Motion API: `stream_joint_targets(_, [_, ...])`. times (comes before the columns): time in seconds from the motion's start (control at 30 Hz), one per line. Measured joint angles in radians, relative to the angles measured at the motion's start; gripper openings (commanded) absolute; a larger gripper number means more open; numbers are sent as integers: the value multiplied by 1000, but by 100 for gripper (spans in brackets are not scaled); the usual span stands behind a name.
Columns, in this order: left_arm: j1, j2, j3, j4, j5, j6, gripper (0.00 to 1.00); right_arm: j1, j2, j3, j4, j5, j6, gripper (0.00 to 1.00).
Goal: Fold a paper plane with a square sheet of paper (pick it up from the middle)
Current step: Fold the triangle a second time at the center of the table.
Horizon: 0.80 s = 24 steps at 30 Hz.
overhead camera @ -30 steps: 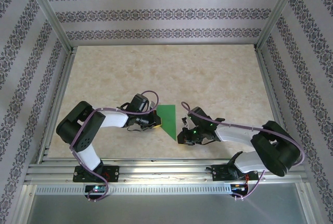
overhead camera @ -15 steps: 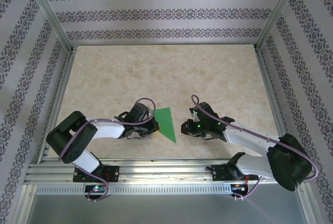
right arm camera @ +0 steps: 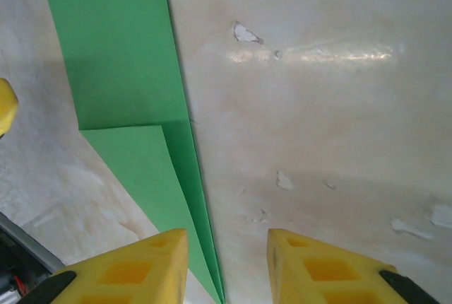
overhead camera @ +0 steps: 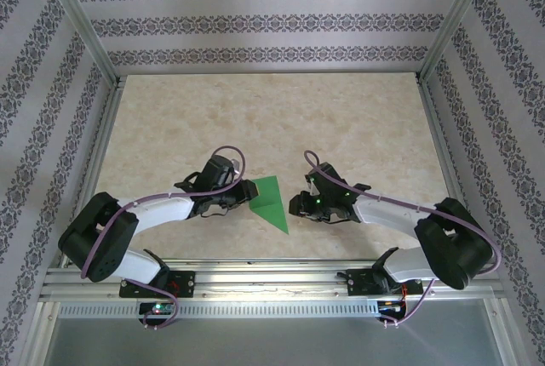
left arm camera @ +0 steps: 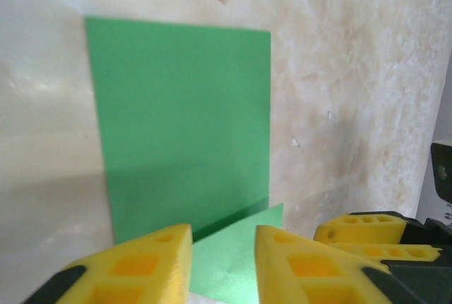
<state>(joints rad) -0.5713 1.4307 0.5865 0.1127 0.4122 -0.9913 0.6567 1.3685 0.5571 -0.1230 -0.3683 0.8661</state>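
The left fingers (left arm camera: 159, 258) stand a little apart, and a corner of the green paper (left arm camera: 183, 127) shows in the gap; I cannot tell if they touch it. The right fingers (right arm camera: 159, 261) are a little apart too, over the paper's long edge. The folded paper lies flat on the counter (overhead camera: 281, 119) between them.

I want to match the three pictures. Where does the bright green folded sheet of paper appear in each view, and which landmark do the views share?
Top external: the bright green folded sheet of paper lies just below the centre, with its tip towards the near edge.
Left wrist: it covers the centre-left, from near the top to the bottom edge.
Right wrist: it runs down the left part and narrows to a tip at the bottom.
Shared landmark: the beige marbled table top under the paper.
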Motion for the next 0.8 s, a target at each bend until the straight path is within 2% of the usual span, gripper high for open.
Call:
stream_joint_targets(0.17, [57,0,0,-1,72,24,33,2,69,55,26,-27,0,33])
stream_joint_targets(0.47, [70,34,-3,2,158,37,33,2,190,130,62,-62,-13,27])
stream_joint_targets(0.8, [87,48,-4,6,194,37,33,2,218,132,110,-90,-28,9])
